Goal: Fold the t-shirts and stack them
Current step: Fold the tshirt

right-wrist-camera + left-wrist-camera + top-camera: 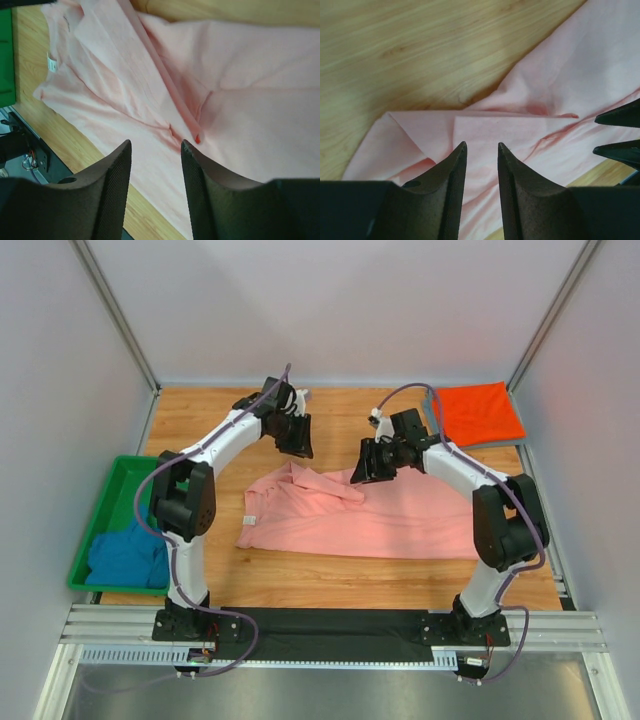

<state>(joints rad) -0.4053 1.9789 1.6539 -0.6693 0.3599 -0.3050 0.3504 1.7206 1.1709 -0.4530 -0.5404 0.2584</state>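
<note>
From above, the salmon-pink t-shirt (400,525) sprawls on the bench (200,420), collar end bunched. Left wrist: the left end effector (481,146) hangs half-open, empty, over a loose flap that may slide undone. Right wrist: the right end effector (155,145), parted and empty too, could pinch two layers.

Salmon-pink cloth tee (400,520) spread mid wooden table (200,425). Orange-red cloth tee (478,412) in far-right corner, well apart. Green plastic bin (122,485) at table's left edge w/ teal-blue cloth tee (128,558) in its near end.
</note>
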